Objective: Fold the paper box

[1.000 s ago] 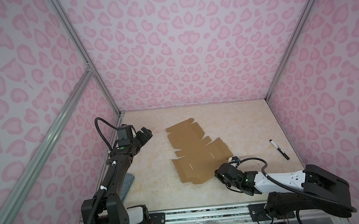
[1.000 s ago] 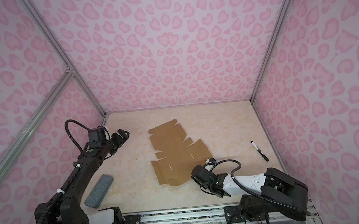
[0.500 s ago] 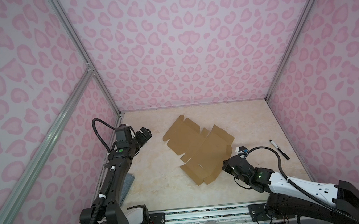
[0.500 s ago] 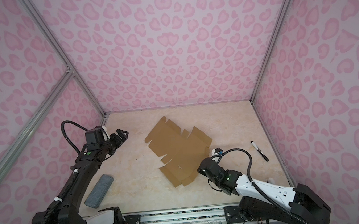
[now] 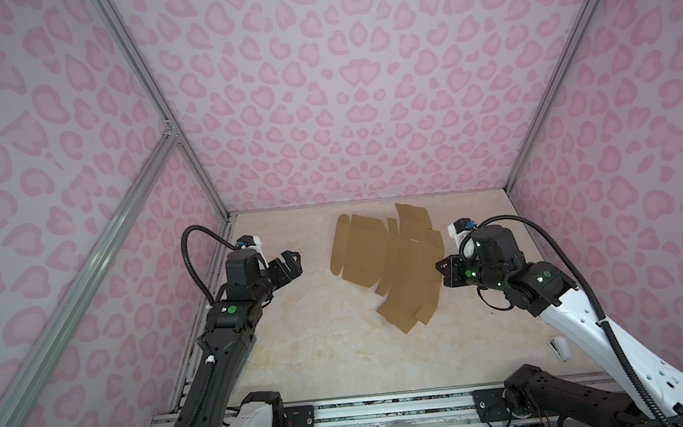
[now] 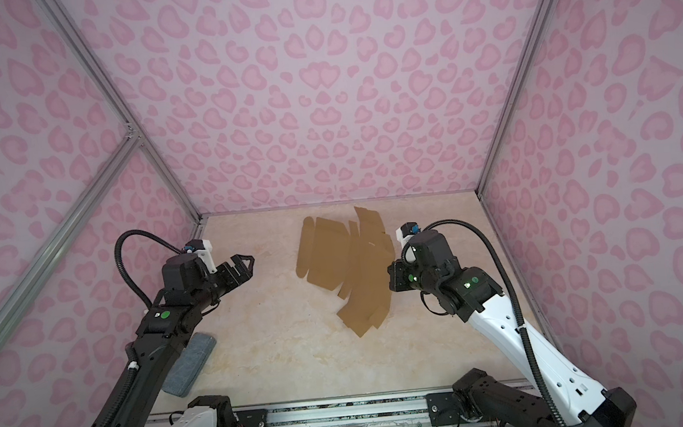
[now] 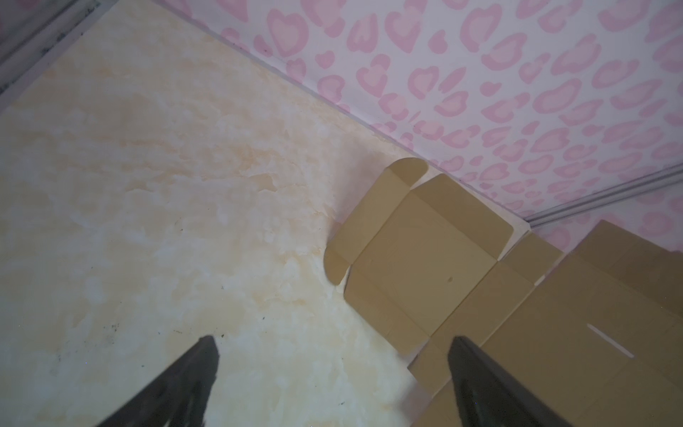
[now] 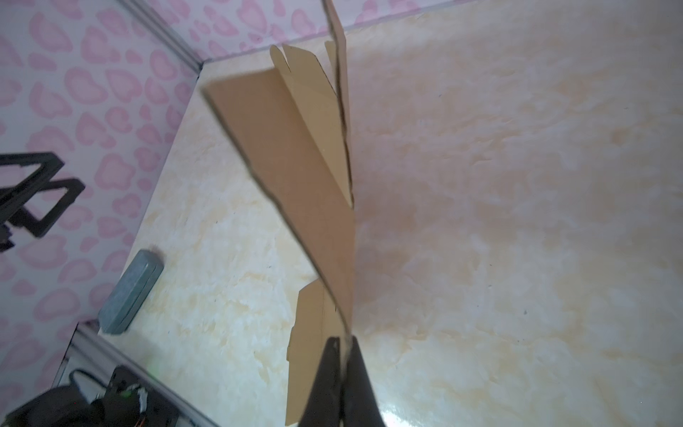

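In both top views, your right tool pinches the die-cut cardboard sheet by one edge, lifted over the surface toward its far edge. Your left tool hangs spread, apart from the sheet. In the left wrist view, the panels lie unfolded. In the right wrist view, the fingers press together on cardboard, and I judge no fold made yet.

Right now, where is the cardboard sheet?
In a top view the paper box is right of centre near the back wall, its right edge pinched by the right gripper.

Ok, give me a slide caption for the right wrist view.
Right gripper shut on an edge of the paper box, seen edge-on over the table, grey block beyond.
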Robot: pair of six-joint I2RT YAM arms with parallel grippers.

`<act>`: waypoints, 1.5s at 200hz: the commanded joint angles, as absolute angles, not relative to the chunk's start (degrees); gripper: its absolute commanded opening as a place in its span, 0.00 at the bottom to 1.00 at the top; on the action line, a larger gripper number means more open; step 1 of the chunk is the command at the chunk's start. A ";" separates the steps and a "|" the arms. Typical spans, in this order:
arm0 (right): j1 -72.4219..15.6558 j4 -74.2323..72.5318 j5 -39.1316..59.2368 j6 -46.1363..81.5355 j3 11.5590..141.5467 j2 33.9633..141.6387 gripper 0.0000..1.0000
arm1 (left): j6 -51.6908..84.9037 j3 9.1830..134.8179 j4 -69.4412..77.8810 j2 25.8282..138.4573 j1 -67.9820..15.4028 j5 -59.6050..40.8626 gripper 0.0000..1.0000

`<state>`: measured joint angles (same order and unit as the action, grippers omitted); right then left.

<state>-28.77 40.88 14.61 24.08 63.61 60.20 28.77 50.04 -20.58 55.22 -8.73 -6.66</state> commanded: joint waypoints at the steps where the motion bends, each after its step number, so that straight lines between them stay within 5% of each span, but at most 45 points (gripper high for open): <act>1: -28.80 47.64 27.53 15.81 67.51 61.08 0.00 | 19.75 49.06 -20.11 52.18 -14.54 3.38 0.99; 51: -30.87 55.69 25.13 10.39 73.74 67.65 0.00 | 12.95 46.13 -14.35 45.67 -18.72 3.01 1.00; 98: -36.71 63.10 -6.89 11.10 82.11 80.97 0.00 | 7.53 45.34 -5.38 47.15 -21.43 -3.20 0.99; 215: -37.54 57.13 2.62 -0.13 94.90 94.58 0.00 | -37.74 50.90 2.19 67.36 -25.16 -17.97 0.92; 300: -36.57 54.82 5.41 -1.75 89.54 96.55 0.00 | -33.31 59.35 0.38 76.48 -18.61 -28.25 0.85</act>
<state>-36.97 54.96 5.61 -1.06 89.76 94.11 -34.48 59.02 0.49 75.29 -18.87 -23.46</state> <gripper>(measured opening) 0.049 0.849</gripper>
